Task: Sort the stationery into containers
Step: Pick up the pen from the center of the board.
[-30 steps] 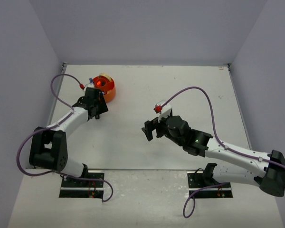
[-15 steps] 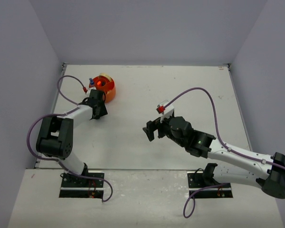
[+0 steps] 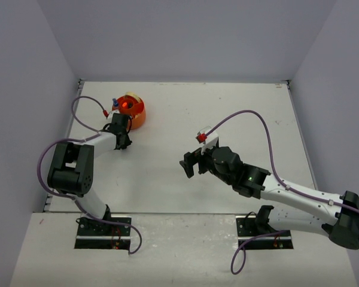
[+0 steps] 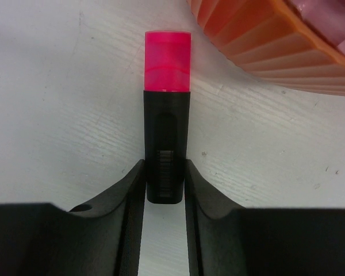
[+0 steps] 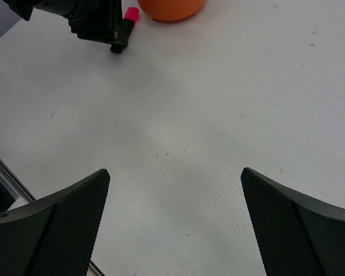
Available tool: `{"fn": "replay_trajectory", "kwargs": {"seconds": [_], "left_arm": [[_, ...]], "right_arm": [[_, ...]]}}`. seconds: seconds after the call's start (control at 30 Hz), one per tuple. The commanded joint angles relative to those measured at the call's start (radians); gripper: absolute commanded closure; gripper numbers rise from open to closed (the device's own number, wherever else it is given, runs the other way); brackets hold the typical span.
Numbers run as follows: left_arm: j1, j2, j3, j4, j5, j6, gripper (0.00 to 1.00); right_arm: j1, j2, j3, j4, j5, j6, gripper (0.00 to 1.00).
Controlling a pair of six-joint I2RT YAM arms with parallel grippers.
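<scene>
— Where do we find the highlighter [image 4: 167, 123]?
— Flat on the table [image 4: 57, 115], just beside the orange tub [image 4: 276, 46] and outside its wall; the pink cap [image 4: 168, 60] points away from our left wrist.
— And our left gripper [image 4: 165, 167]?
— Closed on it; both fingers [image 4: 132, 195] touch the black barrel's sides.
— Our right gripper [image 5: 175, 190]?
— Spread wide over bare table, holding nothing; well apart from the tub.
</scene>
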Motion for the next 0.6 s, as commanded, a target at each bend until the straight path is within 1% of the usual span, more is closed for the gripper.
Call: {"fn": "replay_trajectory", "kwargs": {"seconds": [0.0, 0.07, 0.1, 0.13, 0.2, 0.23, 0.3, 0.37, 0.43, 0.5, 0.57], "left_arm": [[0.008, -0.034, -0.038, 0.031, 0.036, -0.003, 0.90], [0.008, -0.070, -0.052, 0.023, 0.049, -0.016, 0.98], [0.008, -0.080, -0.061, 0.018, 0.057, -0.029, 1.00], [0.008, -0.101, -0.082, 0.021, 0.069, -0.055, 1.00], [0.008, -0.197, -0.138, 0.044, 0.101, -0.114, 1.00], [0.008, -0.215, -0.163, 0.048, 0.111, -0.123, 1.00], [0.006, -0.315, -0.242, 0.080, 0.152, -0.201, 1.00], [0.000, -0.403, -0.286, 0.091, 0.173, -0.217, 1.00], [-0.010, -0.457, -0.307, 0.088, 0.197, -0.221, 1.00], [-0.068, -0.556, -0.333, 0.102, 0.229, -0.223, 1.00], [-0.137, -0.618, -0.348, 0.118, 0.242, -0.225, 1.00]], "right_arm": [[-0.003, 0.004, 0.008, 0.038, -0.002, 0.014, 0.01], [-0.003, 0.005, 0.009, 0.038, -0.004, 0.015, 0.01], [-0.003, 0.006, 0.010, 0.038, -0.005, 0.015, 0.01], [-0.003, 0.008, 0.011, 0.038, -0.007, 0.015, 0.01], [-0.003, 0.010, 0.014, 0.038, -0.011, 0.017, 0.01], [-0.003, 0.011, 0.015, 0.038, -0.012, 0.018, 0.01], [-0.003, 0.012, 0.018, 0.039, -0.025, 0.021, 0.01], [-0.004, 0.012, 0.019, 0.042, -0.044, 0.022, 0.01], [-0.007, 0.015, 0.027, 0.041, -0.068, 0.027, 0.01], [-0.020, 0.035, 0.061, 0.018, -0.097, 0.057, 0.01], [-0.040, 0.069, 0.116, -0.029, -0.123, 0.113, 0.01]]}}
